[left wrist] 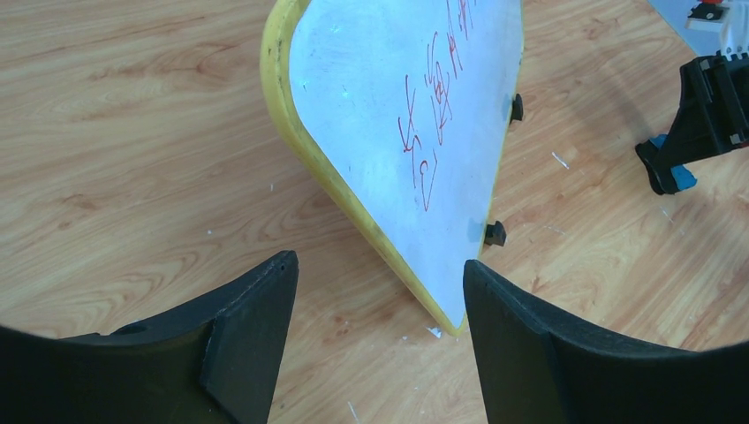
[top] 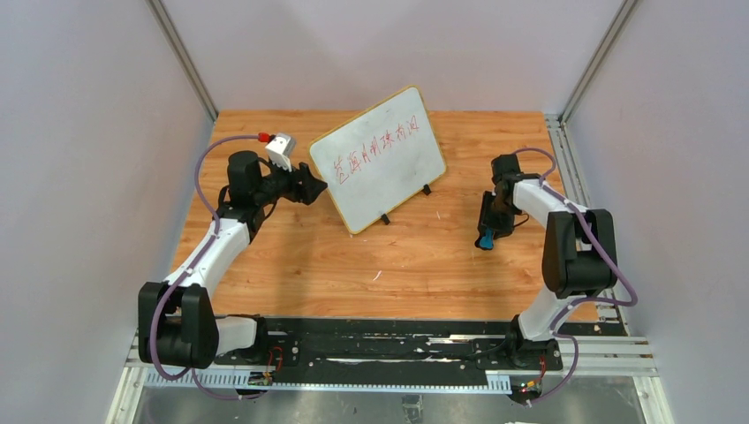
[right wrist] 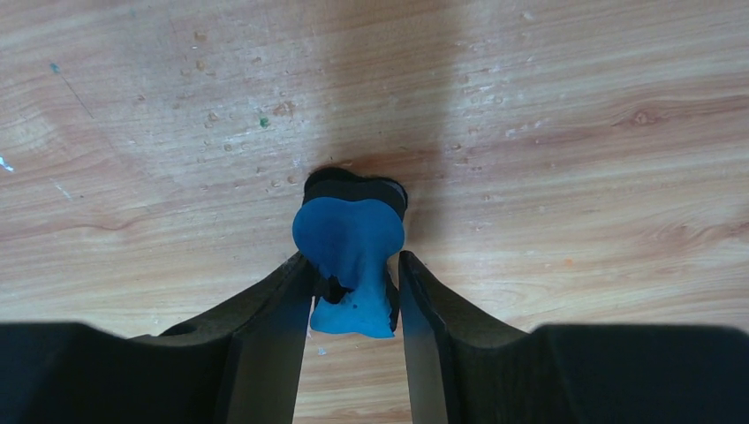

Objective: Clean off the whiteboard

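Observation:
The whiteboard (top: 380, 156) stands tilted on two black feet in the middle of the table, yellow-rimmed, with red characters on it. It also shows in the left wrist view (left wrist: 406, 124). My left gripper (top: 311, 188) is open, just left of the board's near left corner; in the left wrist view (left wrist: 380, 283) that corner lies between its fingertips. My right gripper (top: 485, 234) is to the right of the board, pointing down at the table. It is closing on a blue eraser (right wrist: 351, 256) with a black felt base (right wrist: 353, 185); the eraser also shows in the top view (top: 486, 238).
The wooden table top (top: 415, 256) is ringed by grey walls with aluminium posts. A white part with a red cap (top: 278, 146) sits on the left arm's wrist. The black mounting rail (top: 380, 344) runs along the near edge.

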`<state>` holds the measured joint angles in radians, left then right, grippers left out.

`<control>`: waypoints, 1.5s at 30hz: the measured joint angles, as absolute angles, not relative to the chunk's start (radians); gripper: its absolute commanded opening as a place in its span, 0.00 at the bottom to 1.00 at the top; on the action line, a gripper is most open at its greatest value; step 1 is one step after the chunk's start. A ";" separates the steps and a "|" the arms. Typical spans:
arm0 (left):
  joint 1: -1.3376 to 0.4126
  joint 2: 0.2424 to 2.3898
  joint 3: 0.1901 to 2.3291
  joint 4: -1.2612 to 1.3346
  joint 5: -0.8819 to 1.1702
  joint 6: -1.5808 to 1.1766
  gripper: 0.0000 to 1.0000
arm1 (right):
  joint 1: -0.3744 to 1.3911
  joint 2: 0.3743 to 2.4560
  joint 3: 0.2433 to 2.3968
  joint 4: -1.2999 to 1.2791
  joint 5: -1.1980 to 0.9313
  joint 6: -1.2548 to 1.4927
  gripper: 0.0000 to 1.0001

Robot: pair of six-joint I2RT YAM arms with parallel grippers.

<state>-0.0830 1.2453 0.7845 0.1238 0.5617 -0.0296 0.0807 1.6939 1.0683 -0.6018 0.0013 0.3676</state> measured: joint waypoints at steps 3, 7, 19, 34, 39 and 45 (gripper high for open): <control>-0.083 1.245 0.785 0.124 0.561 -0.030 0.73 | 0.081 1.703 1.061 -0.594 0.001 0.368 0.41; -0.083 1.243 0.785 0.124 0.560 -0.030 0.72 | 0.081 1.714 1.052 -0.587 0.001 0.368 0.36; -0.083 1.241 0.785 0.124 0.561 -0.026 0.79 | 0.081 1.637 1.034 -0.582 0.020 0.372 0.01; -0.086 1.243 0.698 0.197 0.670 -0.031 0.73 | 0.081 1.274 0.954 -0.352 -0.180 0.308 0.01; -0.087 1.268 0.690 0.269 0.721 -0.054 0.64 | 0.081 1.279 0.954 -0.339 -0.214 0.295 0.01; -0.087 1.325 0.707 0.352 0.732 -0.085 0.63 | 0.081 1.279 0.955 -0.329 -0.220 0.287 0.01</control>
<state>-0.0872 1.3251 0.7071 0.3515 0.7319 -0.0853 0.0811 1.2785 0.9546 -0.3286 -0.2195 0.2871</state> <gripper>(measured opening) 0.636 0.100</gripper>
